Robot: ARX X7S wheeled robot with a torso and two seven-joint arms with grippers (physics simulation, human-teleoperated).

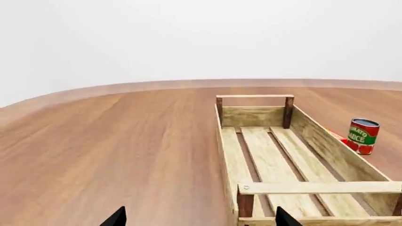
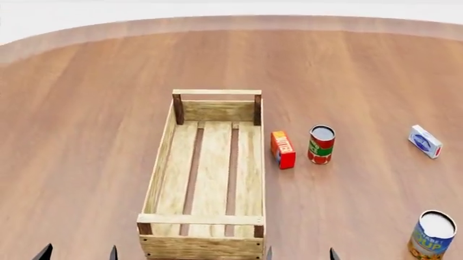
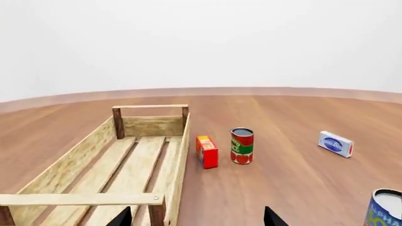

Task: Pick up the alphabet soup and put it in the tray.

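Observation:
The alphabet soup point(image 2: 432, 235), a can with a blue label, yellow-orange lower band and pale lid, stands upright at the near right of the wood floor; it also shows in the right wrist view point(image 3: 385, 208). The tray point(image 2: 164, 173), a long light-wood slatted crate, lies in the middle and holds nothing; it also shows in the left wrist view point(image 1: 326, 150) and the right wrist view point(image 3: 69, 165). My left gripper point(image 2: 78, 253) is open and empty near the crate's near left corner. My right gripper point(image 2: 300, 254) is open and empty, left of the soup can.
A red-and-green can point(image 2: 320, 144) and a small red-orange box point(image 2: 283, 149) stand just right of the crate. A small white-and-blue box point(image 2: 424, 141) lies further right. The wood floor ends at a curved edge point(image 2: 231, 24) far behind.

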